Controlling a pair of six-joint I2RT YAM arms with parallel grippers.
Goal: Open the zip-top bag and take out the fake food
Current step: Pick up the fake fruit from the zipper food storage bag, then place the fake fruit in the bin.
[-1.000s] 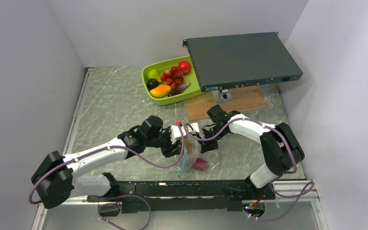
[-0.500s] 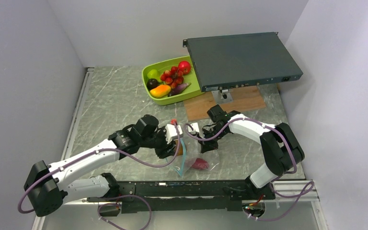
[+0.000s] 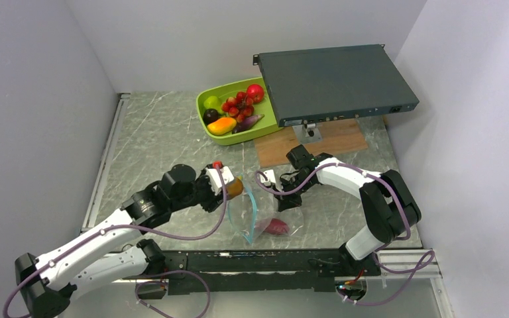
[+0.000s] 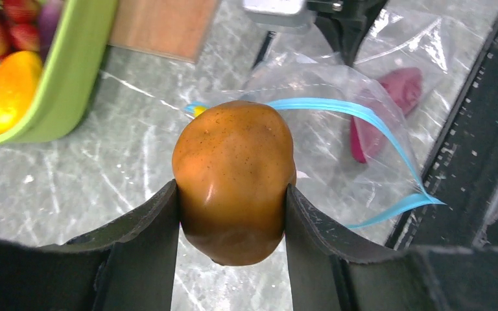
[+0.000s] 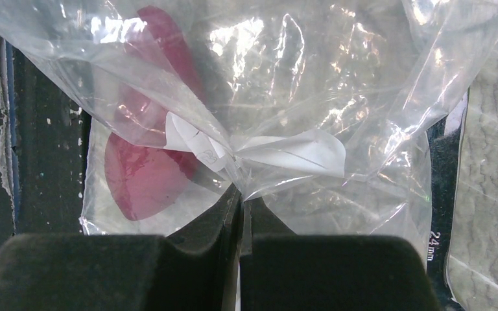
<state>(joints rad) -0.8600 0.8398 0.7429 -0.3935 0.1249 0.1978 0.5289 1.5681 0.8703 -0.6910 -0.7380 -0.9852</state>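
- The left jaws pinch a brown fake food [image 4: 233,188], just left of the bag.
- The zip-top bag [image 3: 242,215] lies on the counter [image 3: 152,132], its blue mouth open, a red fake food [image 3: 277,226] inside.
- The right jaws are pressed together on the bag's clear plastic.

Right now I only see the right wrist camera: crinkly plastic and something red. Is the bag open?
Observer: Yes. The left wrist view shows the zip-top bag with its blue zip strip spread apart in a loop.
Operator: What's the other arm doing?
Observer: The left gripper holds a brown-orange fake fruit, outside the bag.
Operator: Where's the other food?
Observer: The top view shows more fake food lying in the green tray, far behind the bag.
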